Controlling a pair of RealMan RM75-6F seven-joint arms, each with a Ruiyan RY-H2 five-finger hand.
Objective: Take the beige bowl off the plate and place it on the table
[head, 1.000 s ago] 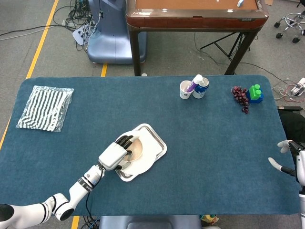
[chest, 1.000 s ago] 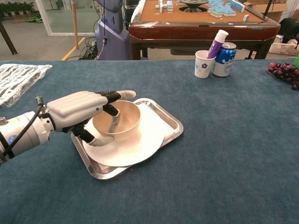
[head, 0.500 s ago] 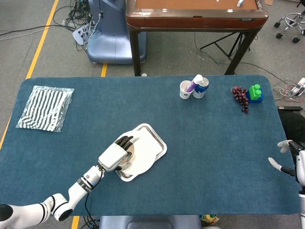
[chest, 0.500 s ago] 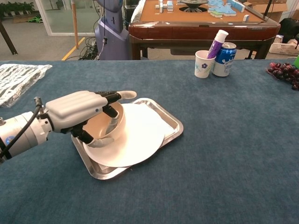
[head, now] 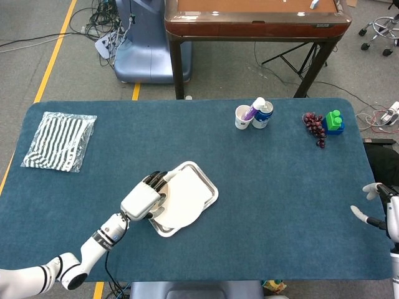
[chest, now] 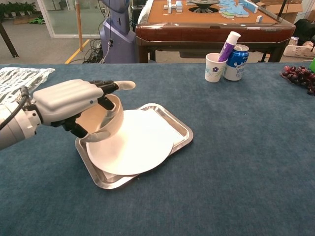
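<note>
Holding the beige bowl [chest: 101, 120] by its rim, the left robot hand [chest: 69, 101] has fingers curled inside and thumb under the outer wall; bowl is tilted, mouth toward frame left, lifted over the left edge of the white plate [chest: 135, 145], which sits on the metal tray [chest: 179, 130]. Whether its lower edge touches the plate I cannot tell. Bare blue worktop [chest: 59, 196] lies just left and toward the lower left of the frame, the likely set-down side. Right robot hand [head: 374, 208] is far off at the frame's right edge, fingers apart, holding nothing; left is clearly nearer.
</note>
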